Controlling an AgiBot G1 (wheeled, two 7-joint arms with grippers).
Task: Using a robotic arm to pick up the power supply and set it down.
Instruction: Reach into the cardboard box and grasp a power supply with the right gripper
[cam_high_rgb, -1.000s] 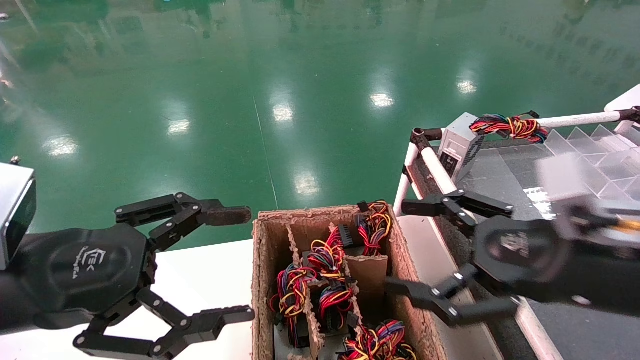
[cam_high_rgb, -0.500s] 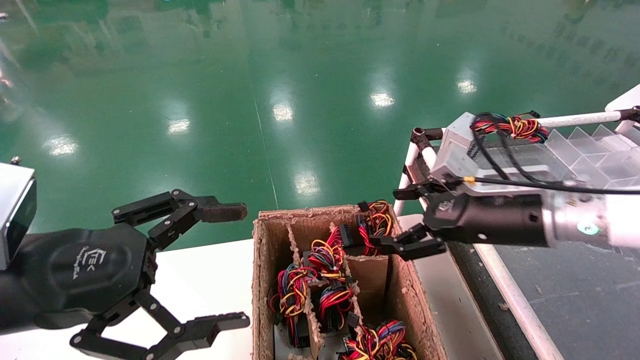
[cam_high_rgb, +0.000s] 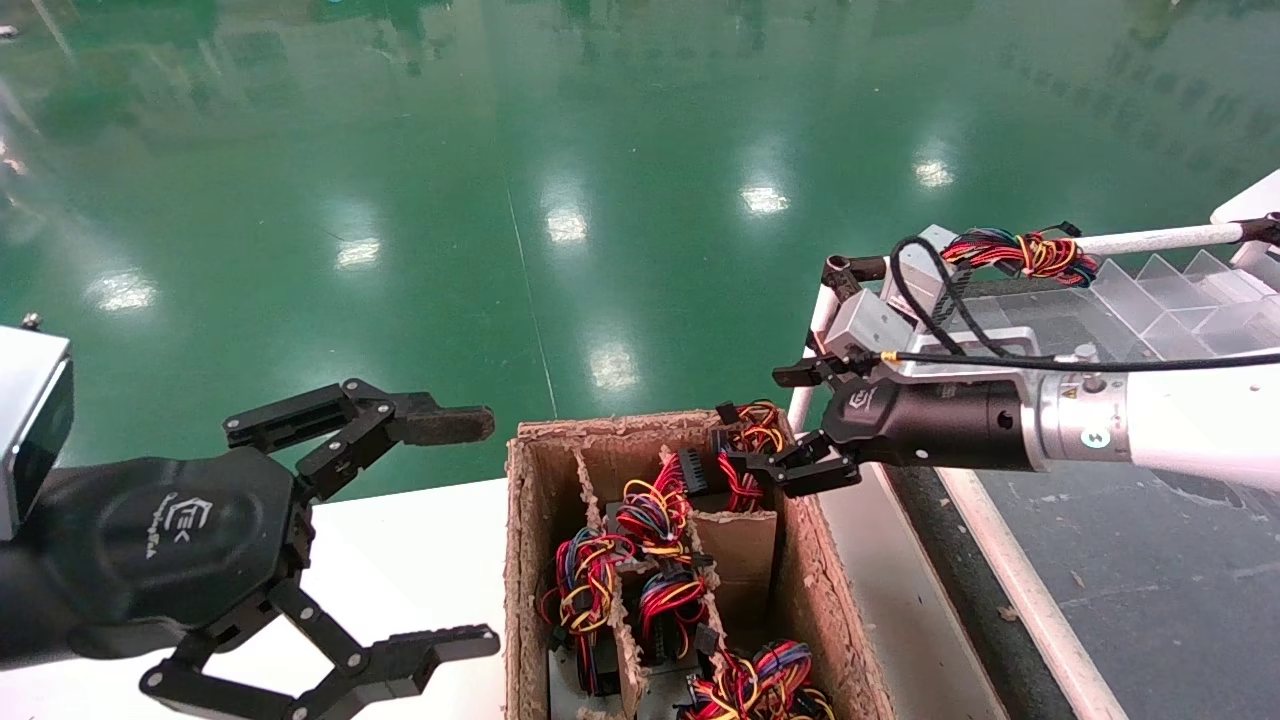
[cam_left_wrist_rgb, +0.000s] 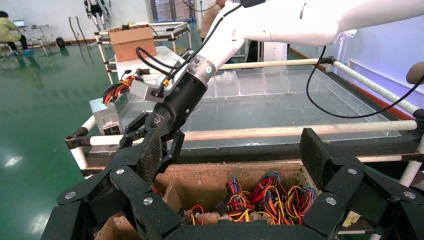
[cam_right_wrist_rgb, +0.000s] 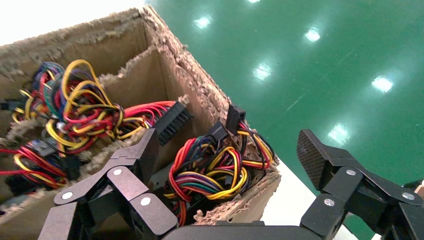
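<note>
A cardboard box (cam_high_rgb: 518, 560) with dividers holds several power supplies, of which mostly the red, yellow, black and blue wire bundles show. My right gripper (cam_high_rgb: 768, 420) is open at the box's far right corner. It straddles that compartment's wire bundle (cam_right_wrist_rgb: 210, 167) without touching it, one finger (cam_right_wrist_rgb: 142, 152) inside the box and the other (cam_right_wrist_rgb: 312, 155) outside it. The metal body under this bundle is mostly hidden. Another silver power supply (cam_left_wrist_rgb: 106, 116) lies on the rack on the right. My left gripper (cam_high_rgb: 465, 532) hovers open and empty left of the box.
The box stands on a white table (cam_high_rgb: 400, 560). To the right is a rack with white pipe rails (cam_high_rgb: 1150, 238), a dark mat and clear plastic dividers (cam_high_rgb: 1180, 290). A green floor (cam_high_rgb: 600, 200) lies beyond the table's edge.
My right arm has swung left from over the rack to the box's far right corner, with its gripper still open. The left gripper has barely moved.
</note>
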